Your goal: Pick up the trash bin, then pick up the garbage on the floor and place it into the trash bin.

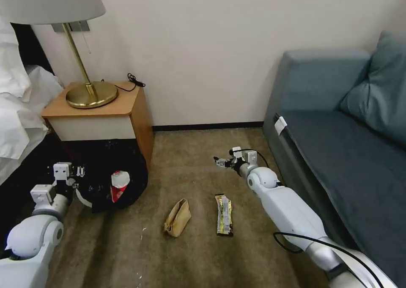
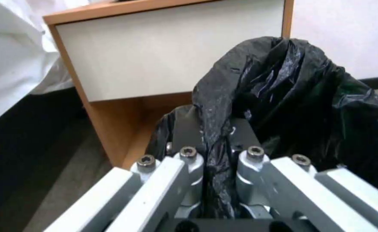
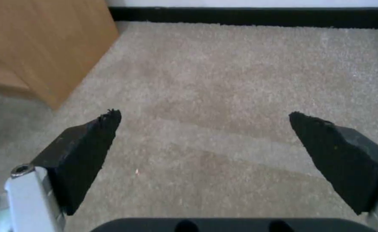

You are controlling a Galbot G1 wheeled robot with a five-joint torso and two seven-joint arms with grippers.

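Note:
The trash bin (image 1: 131,169), lined with a crinkly black bag (image 2: 292,96), is beside the nightstand at the left. My left gripper (image 1: 78,172) (image 2: 217,154) is shut on its bag-covered rim. A crumpled red-and-white wrapper (image 1: 119,185) lies inside the bin. Two pieces of garbage lie on the carpet: a crumpled tan paper bag (image 1: 177,217) and a flat yellow-green snack wrapper (image 1: 224,215). My right gripper (image 1: 220,161) (image 3: 204,125) is open above bare carpet, beyond the snack wrapper, with nothing between its fingers.
A wooden nightstand (image 1: 105,110) with a brass lamp (image 1: 91,94) stands behind the bin, and its corner (image 3: 47,48) shows near my right gripper. White bedding (image 1: 17,110) is at the far left and a blue sofa (image 1: 338,144) along the right.

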